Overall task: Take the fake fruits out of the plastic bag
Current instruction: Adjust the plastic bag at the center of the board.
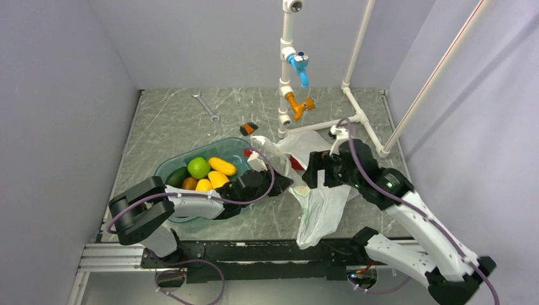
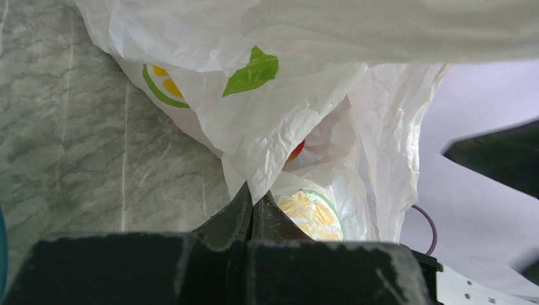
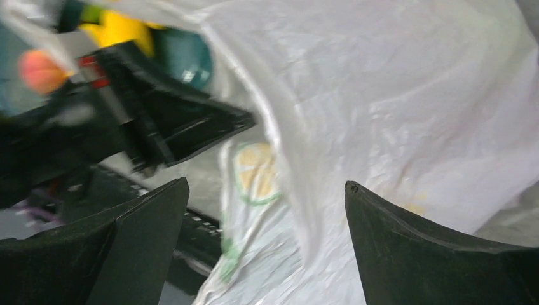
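Teal tray (image 1: 219, 147) of fruits (image 1: 208, 173) on the table (image 1: 165, 121) at left, left end effector (image 2: 251, 202) pinching a fold of the plastic bag (image 1: 324, 206) at centre, red fake fruit (image 2: 296, 150) showing inside it, right end effector (image 3: 267, 184) spread wide at the bag

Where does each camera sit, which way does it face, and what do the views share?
Top external: above and behind, looking down at the table; left arm and right arm show.
Left wrist: on the left arm, looking along the left tool, shut on the plastic bag.
Right wrist: on the right arm, facing the bag past the open right tool; the left tool shows too.
Shared: every view holds the bag.
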Robot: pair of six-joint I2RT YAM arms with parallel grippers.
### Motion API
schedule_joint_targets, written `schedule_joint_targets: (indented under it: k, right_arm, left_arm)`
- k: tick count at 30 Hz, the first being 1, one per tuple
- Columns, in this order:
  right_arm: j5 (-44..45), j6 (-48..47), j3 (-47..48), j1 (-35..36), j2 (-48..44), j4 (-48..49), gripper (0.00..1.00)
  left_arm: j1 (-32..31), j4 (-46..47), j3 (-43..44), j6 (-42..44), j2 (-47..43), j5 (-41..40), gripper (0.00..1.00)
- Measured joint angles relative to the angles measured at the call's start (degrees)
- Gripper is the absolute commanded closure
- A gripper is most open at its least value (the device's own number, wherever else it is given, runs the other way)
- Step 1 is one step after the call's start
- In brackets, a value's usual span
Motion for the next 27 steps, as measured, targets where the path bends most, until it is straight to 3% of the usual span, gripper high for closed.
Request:
schedule_joint_targets:
  k: [6,20,22,25,27]
  right_arm:
    - [7.4,-3.7,-0.8,0.5,10.4,-0.3,0.01]
    - [23.3,-0.8,-0.9,2.2,19.0,-1.3,0.05]
    - [25.2,1.2,-1.1,2.2,20.4,-1.5,0.13]
    - [26.6,4.1,-3.0,2.2,19.6,-0.1,0.5]
    - [27.3,6.1,-4.6,2.1,18.2,0.5,0.59]
  left_arm:
    - [0.0,0.1,-0.8,-0.2,0.3,0.8,1.0]
    - [0.0,0.1,-0.8,-0.1,0.7,1.7,1.0]
    - [0.0,0.1,-0.8,-0.1,0.7,1.7,1.0]
    - [0.0,0.2,-1.2,-0.2,0.5,1.7,1.0]
    - [0.0,0.4,-2.3,-0.3,0.3,1.7,1.0]
